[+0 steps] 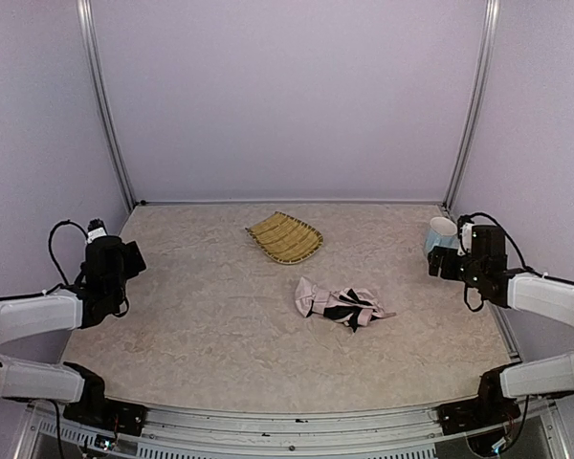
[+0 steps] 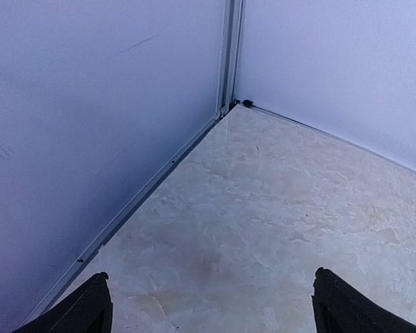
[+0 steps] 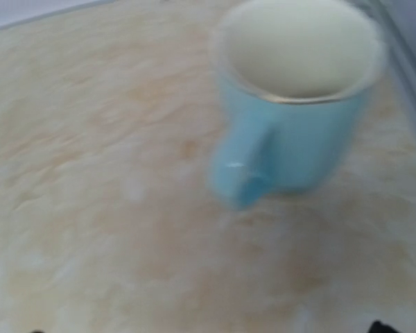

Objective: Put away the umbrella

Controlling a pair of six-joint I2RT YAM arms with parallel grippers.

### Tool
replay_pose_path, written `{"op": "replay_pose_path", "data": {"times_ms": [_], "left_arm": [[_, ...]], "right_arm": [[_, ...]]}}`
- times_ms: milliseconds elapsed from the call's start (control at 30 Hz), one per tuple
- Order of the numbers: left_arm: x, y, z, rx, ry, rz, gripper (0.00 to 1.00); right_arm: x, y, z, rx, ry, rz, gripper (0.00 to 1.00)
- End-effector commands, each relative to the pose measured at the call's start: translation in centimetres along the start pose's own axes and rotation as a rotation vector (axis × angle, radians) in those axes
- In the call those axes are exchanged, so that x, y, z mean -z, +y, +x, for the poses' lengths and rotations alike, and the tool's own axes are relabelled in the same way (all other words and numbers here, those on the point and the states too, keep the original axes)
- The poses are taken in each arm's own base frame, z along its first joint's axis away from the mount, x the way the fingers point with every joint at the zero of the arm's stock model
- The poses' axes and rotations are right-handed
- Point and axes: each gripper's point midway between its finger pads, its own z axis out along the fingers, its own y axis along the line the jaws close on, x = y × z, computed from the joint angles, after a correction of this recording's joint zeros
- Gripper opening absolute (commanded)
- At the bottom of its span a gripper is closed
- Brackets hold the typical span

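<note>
Hanging at opposite sides, left hand (image 1: 132,257) and right hand (image 1: 439,260) (facing a mug (image 3: 295,104)) both gape wide.

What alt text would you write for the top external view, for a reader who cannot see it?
A crumpled pink-and-black umbrella lies in the middle of the table, with a woven tray beyond it. The left arm and right arm sit at the side edges, holding nothing, the right one beside a blue mug.
</note>
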Motion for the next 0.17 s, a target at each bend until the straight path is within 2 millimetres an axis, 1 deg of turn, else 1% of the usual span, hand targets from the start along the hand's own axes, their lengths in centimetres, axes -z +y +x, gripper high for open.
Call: {"op": "replay_pose_path", "data": {"times_ms": [0, 67, 133], "left_arm": [[0.58, 2.08, -1.91, 0.003, -0.123, -0.083, 0.98], [0.51, 2.5, -1.68, -0.016, -0.137, -0.098, 0.99], [0.19, 2.34, -1.15, -0.016, -0.125, -0.091, 0.99]], "right_arm": [[-0.81, -3.21, 0.24, -0.077, -0.028, 0.175, 1.0], [-1.16, -3.78, 0.73, -0.092, -0.027, 0.205, 1.0], [-1.36, -3.89, 0.37, -0.095, -0.041, 0.21, 1.0]]}}
